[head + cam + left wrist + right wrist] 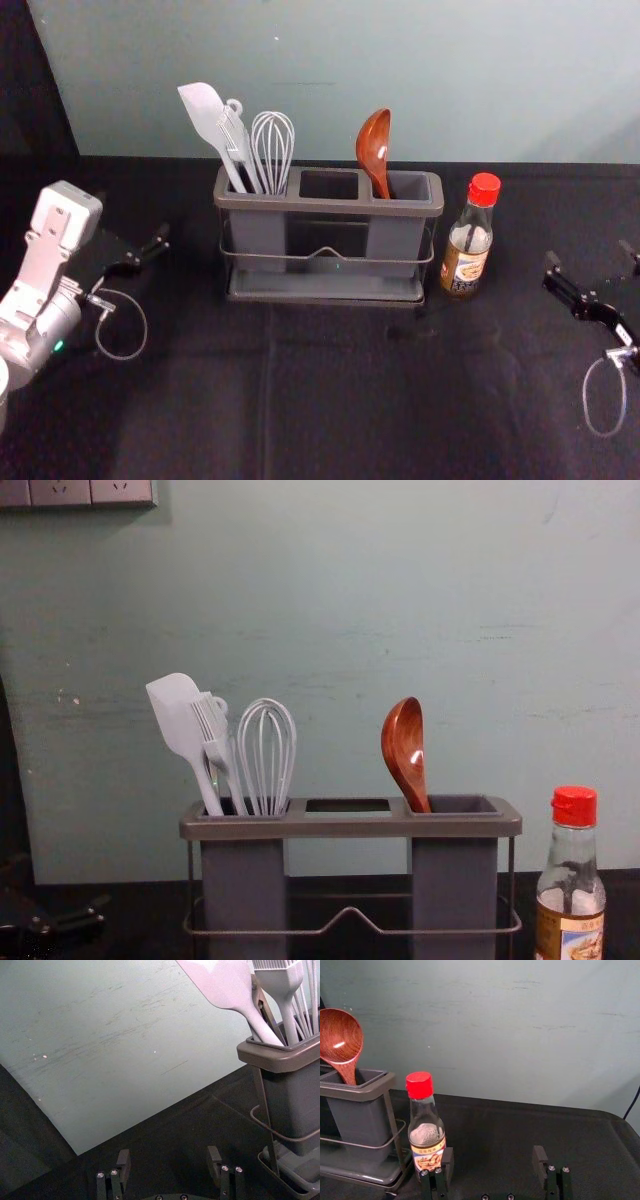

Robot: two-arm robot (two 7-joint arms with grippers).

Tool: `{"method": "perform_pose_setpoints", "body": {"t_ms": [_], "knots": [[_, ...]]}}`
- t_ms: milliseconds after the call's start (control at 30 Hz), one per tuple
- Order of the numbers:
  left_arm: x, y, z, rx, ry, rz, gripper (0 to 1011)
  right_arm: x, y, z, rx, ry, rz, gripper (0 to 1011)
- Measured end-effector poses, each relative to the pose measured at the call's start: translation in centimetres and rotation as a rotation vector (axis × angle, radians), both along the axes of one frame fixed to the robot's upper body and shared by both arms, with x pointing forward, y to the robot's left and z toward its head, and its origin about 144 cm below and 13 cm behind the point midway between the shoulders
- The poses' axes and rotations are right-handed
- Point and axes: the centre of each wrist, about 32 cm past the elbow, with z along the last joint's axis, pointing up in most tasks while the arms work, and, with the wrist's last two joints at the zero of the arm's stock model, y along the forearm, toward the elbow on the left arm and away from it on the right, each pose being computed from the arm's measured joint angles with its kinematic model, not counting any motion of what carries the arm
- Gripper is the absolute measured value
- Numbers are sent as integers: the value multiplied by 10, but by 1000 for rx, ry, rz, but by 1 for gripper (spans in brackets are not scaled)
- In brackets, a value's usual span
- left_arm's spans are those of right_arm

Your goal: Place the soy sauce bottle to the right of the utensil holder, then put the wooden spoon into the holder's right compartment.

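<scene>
The wooden spoon (374,145) leans bowl-up in the right compartment of the grey utensil holder (328,205); the chest view has the spoon (405,750) there too. Just right of the holder, the red-capped soy sauce bottle (468,243) stands upright on the table, a small gap between them. My left gripper (132,222) is open, left of the holder; the left wrist view shows the gripper (169,1157) with nothing between its fingers. Open and empty, my right gripper (590,256) is right of the bottle; in the right wrist view the gripper (494,1155) has one finger overlapping the bottle (426,1132).
A pale spatula (205,115), a brush (238,140) and a whisk (273,145) stand in the holder's left compartment. Behind the black-covered table (330,400) rises a pale green wall (450,80). A socket panel (90,492) is on the wall at upper left.
</scene>
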Motion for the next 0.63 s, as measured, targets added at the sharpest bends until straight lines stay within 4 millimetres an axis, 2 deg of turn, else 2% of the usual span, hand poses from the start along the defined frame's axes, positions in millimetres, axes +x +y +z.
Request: {"method": "perform_pose_setpoints", "body": {"t_ms": [633], "knots": [[0,0,0,0,0,0,1005,0,0,0,0,0,0,1004]]}}
